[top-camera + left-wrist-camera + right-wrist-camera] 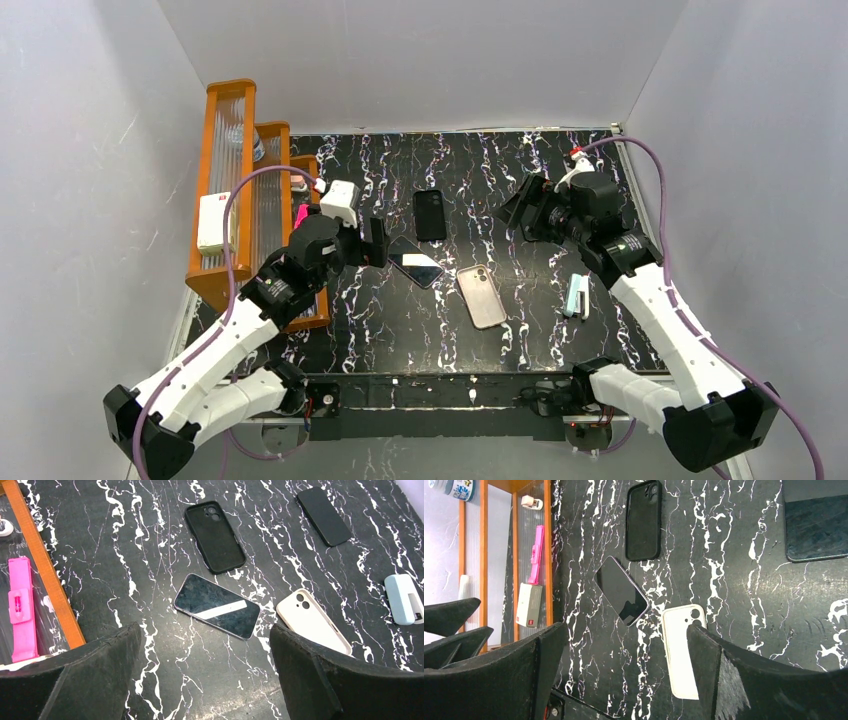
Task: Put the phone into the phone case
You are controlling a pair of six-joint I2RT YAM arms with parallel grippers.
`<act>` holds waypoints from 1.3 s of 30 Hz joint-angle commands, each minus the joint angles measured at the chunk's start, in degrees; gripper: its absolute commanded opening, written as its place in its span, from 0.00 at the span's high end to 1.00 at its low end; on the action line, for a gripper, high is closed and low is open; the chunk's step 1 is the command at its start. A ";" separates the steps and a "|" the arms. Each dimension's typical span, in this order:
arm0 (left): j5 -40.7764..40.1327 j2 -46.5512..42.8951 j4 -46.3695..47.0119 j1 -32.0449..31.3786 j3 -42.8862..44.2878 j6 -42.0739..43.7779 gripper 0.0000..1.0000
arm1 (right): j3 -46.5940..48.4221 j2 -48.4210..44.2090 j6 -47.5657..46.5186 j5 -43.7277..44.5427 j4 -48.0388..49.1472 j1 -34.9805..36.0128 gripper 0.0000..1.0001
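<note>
The phone [415, 262] lies screen up, glossy and black, left of the table's middle; it also shows in the wrist views as the phone [217, 606] and the phone [621, 590]. Just right of it lies the pale pinkish-beige phone case [481, 296], its corner camera cutout showing, seen again as the case [312, 622] and the case [681, 650]. My left gripper [377, 243] hovers open at the phone's left end, nothing between its fingers [100, 670]. My right gripper [520, 210] hangs open and empty over the far right, pointing toward both items.
A black phone case [430, 215] lies behind the phone. Another dark flat phone [323, 516] lies under the right gripper. A light-blue object [577, 297] sits at the right. An orange rack [225, 180] with a pink item [21, 607] and a white box [529, 605] lines the left edge.
</note>
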 commanded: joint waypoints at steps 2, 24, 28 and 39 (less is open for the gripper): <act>-1.01 0.77 -1.11 0.21 1.75 -0.18 0.02 | 0.19 -1.17 -0.86 2.07 0.25 0.09 0.01; -2.87 -1.92 -1.88 0.21 -1.51 3.49 0.02 | -5.50 10.01 -0.68 -10.58 10.93 2.38 0.04; -2.99 -2.92 -1.72 0.21 -1.64 3.86 0.02 | -3.97 16.37 -2.14 -6.82 12.70 8.05 0.04; -7.53 -7.09 -1.67 0.28 -2.30 4.70 0.02 | 2.95 36.18 -10.13 1.85 19.17 20.56 0.01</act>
